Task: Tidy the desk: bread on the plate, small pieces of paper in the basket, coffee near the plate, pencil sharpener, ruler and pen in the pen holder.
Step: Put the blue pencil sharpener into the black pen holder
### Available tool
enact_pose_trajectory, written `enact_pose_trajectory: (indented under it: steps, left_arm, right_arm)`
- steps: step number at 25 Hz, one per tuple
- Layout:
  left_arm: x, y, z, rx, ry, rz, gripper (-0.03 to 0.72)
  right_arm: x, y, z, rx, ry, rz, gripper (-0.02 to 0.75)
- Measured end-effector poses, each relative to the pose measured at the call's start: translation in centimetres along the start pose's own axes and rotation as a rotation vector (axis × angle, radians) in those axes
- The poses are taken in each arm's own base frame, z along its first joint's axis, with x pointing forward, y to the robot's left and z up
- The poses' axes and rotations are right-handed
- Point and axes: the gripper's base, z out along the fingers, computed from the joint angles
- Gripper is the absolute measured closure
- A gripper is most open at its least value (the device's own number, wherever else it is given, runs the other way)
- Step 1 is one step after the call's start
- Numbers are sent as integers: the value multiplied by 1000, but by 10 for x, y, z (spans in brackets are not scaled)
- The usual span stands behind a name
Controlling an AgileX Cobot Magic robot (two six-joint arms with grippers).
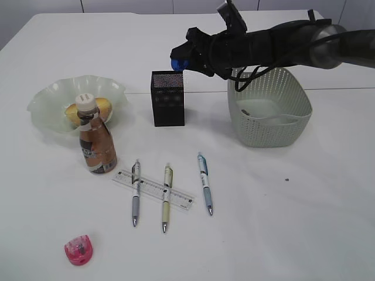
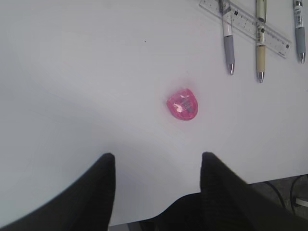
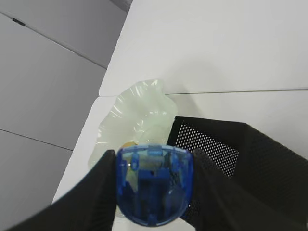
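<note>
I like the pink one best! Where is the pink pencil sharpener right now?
The pink pencil sharpener lies alone at the desk's front left corner in the exterior view, nearer the camera than the ruler and coffee bottle.

The right arm [image 1: 281,44] is matte black along most of its length, ending in a rounded grey metallic joint section. Loose black cables [image 1: 252,76] loop beneath it — thin and slack. The jaws are broad, black, and finely textured in both wrist views.

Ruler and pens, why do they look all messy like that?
Two pens lie crosswise on top of the ruler, which sits slanted on the desk. A third pen lies apart, and a pink sharpener sits alone near the front edge.
</note>
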Motion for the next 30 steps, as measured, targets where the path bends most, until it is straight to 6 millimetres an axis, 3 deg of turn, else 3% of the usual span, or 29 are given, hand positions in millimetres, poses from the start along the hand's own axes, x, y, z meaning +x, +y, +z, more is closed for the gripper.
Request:
enact_pose_trajectory:
  steps: [30]
  left_arm:
    - [-2,0,0,0,-20,0,272]
  right_arm:
    - [1,6,4,-25,-14,27,420]
